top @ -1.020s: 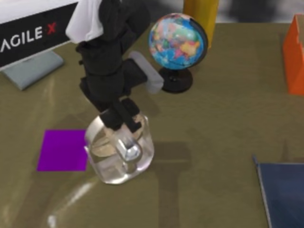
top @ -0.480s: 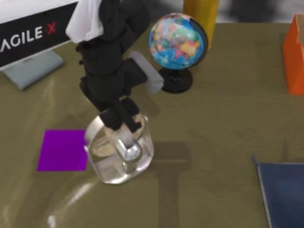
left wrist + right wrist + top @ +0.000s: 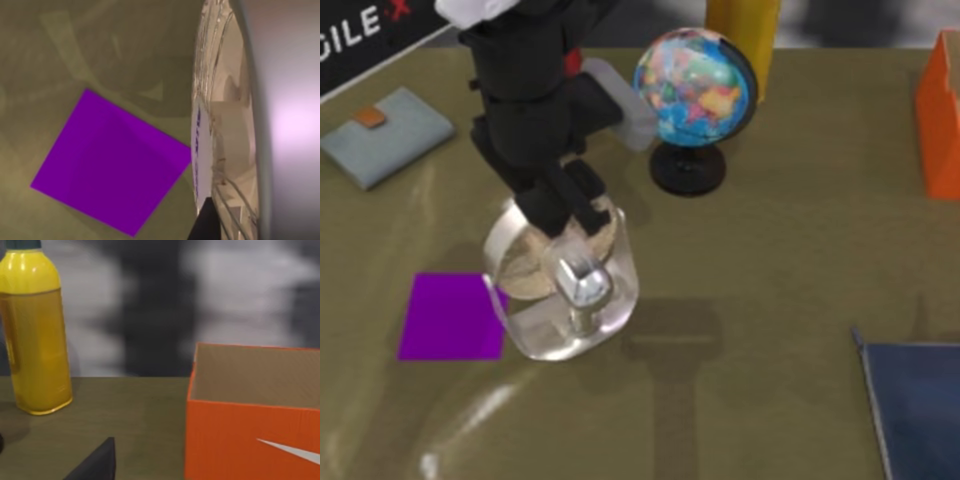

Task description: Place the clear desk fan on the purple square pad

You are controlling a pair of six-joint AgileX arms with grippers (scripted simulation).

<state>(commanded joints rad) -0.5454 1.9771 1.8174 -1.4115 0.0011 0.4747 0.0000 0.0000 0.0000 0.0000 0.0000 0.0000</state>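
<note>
A bright purple, unmarked pad (image 3: pixel 452 316) is seen beside the clear, silvery-rimmed fan (image 3: pixel 563 292); the globe (image 3: pixel 692 88) is patterned in many colours.

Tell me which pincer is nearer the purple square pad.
Left. The left pincer grips the clear desk fan right beside the purple square pad; the right arm is outside the top view, facing an orange box.

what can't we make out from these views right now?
- Top view: the left gripper fingertips, hidden behind the clear desk fan rim and the arm's own body.
- Top view: whether the fan touches the purple square pad; the glassy edge overlaps it.
- Left wrist view: most of the fan, cut by the frame edge.
- Right gripper: out of the top view; only a dark tip in its wrist view.
</note>
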